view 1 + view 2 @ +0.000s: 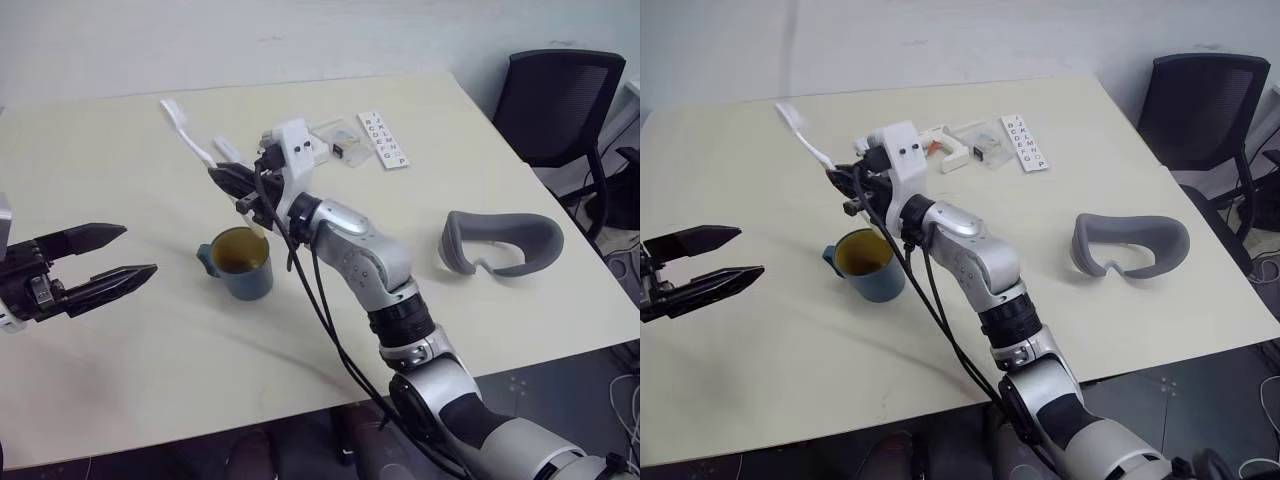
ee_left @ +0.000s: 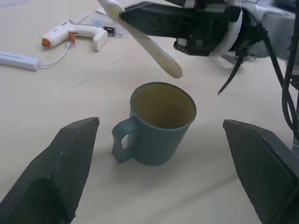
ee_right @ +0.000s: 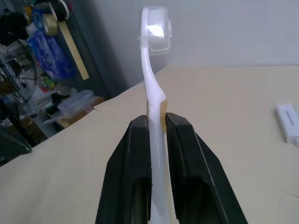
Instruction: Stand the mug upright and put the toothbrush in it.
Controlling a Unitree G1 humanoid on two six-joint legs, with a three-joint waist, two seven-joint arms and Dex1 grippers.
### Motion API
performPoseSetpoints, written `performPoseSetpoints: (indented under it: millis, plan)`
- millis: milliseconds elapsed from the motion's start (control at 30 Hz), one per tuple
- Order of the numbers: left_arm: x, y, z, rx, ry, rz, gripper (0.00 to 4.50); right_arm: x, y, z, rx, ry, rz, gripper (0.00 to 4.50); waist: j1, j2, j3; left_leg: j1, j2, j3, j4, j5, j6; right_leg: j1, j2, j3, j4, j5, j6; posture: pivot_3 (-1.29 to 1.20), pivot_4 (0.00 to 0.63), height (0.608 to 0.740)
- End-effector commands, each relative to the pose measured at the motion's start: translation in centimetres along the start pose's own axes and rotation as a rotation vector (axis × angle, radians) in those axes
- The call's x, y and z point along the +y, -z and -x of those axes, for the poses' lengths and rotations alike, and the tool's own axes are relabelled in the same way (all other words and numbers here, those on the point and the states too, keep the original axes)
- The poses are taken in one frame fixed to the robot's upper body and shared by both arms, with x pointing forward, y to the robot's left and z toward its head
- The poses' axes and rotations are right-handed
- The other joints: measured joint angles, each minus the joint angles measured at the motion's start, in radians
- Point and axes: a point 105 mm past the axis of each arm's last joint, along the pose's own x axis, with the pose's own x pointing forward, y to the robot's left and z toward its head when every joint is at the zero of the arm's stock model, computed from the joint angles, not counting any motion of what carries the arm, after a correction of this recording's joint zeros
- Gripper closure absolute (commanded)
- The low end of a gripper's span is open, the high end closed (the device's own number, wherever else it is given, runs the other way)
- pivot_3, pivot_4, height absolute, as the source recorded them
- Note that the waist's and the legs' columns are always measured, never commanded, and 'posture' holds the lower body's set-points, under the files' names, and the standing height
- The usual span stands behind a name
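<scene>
Teal mug (image 1: 240, 262), one, upright on the table (image 1: 120, 380). One toothbrush (image 1: 186, 130), pinched in the right gripper (image 1: 235, 185) just above the mug. Left gripper (image 1: 125, 255), spread wide, empty, beside it.

Even, soft indoor light; faint shadows beneath the mug (image 1: 240, 262) on the table (image 1: 120, 380). Toothbrush (image 3: 154, 32) head glares, slightly blurred.

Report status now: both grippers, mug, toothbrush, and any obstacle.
Left gripper open, beside the mug. Right gripper shut on the toothbrush, handle end above the mug. Mug upright, nothing blocking its mouth.
</scene>
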Motion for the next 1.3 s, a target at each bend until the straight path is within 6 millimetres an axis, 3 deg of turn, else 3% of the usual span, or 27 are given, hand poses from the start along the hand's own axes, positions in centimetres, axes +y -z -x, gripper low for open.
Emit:
performPoseSetpoints:
  millis: [33,400,533,800,833,967,1033,1200,1300]
  plan:
    - [-0.1,-0.7,0.4,-0.018,-0.016,-0.037,0.00,3.1,-0.7,-1.4,-0.084,-0.089,-0.022,4.14,-0.002,0.000,0.000,0.000,0.000,0.000,0.000,0.000,0.000,0.000,-0.004,-0.001,0.000,0.000,0.000,0.00,0.150,0.740]
    - [-0.1,-0.9,-0.1,0.004,0.001,-0.072,0.00,6.0,0.5,-1.2,-0.065,-0.230,-0.084,4.14,-0.015,0.000,0.000,0.000,0.001,-0.002,0.000,0.000,-0.002,0.000,-0.005,-0.006,0.002,-0.002,-0.003,0.00,0.150,0.740]
    - [-0.1,-1.0,-0.2,0.004,0.017,-0.075,0.00,6.0,0.8,-1.0,-0.055,-0.230,-0.086,3.04,-0.015,0.000,0.000,0.000,0.001,-0.003,0.000,0.000,-0.002,0.000,-0.006,-0.007,0.002,-0.002,-0.003,0.00,0.150,0.740]
    - [0.2,-0.8,-0.6,0.005,0.037,-0.079,0.00,4.6,0.0,1.0,-0.060,-0.231,0.015,0.23,-0.015,0.000,0.000,0.000,0.001,-0.004,0.000,0.000,-0.002,0.000,-0.006,-0.008,0.002,-0.002,-0.003,0.00,0.150,0.740]
    - [0.2,-0.8,-0.7,0.004,0.040,-0.079,0.00,4.1,-0.6,1.7,-0.059,-0.237,0.030,0.03,-0.014,0.000,0.000,0.000,0.001,-0.004,0.000,0.000,-0.002,0.000,-0.006,-0.008,0.002,-0.002,-0.003,0.00,0.150,0.740]
    - [0.2,-0.5,-0.9,0.004,0.048,-0.081,0.00,2.5,-3.0,5.2,-0.011,-0.301,0.144,0.03,0.000,0.000,0.000,-0.001,0.000,-0.005,0.000,0.000,-0.002,0.001,-0.010,-0.009,0.002,-0.002,-0.003,0.00,0.150,0.740]
    - [0.2,-0.3,-0.9,0.004,0.052,-0.079,0.00,1.1,-3.9,8.2,0.069,-0.341,0.210,0.03,0.012,0.000,0.000,-0.001,-0.001,-0.006,0.001,0.000,0.000,0.001,-0.011,-0.009,0.001,-0.002,-0.003,0.00,0.150,0.740]
    - [0.3,0.4,-0.9,0.033,0.072,-0.102,0.00,-3.7,-4.2,18.4,0.446,-0.308,0.279,0.03,0.040,0.000,0.001,-0.001,-0.004,-0.005,0.001,-0.004,0.007,0.002,-0.010,-0.016,-0.007,-0.003,-0.002,0.00,0.150,0.740]
    - [0.1,0.3,-1.1,0.037,0.110,-0.118,0.00,-4.1,-4.6,22.2,0.565,-0.312,0.260,0.03,0.044,0.000,0.001,0.001,-0.003,-0.004,0.000,-0.004,0.007,0.002,-0.007,-0.017,-0.006,-0.003,-0.002,0.00,0.150,0.740]
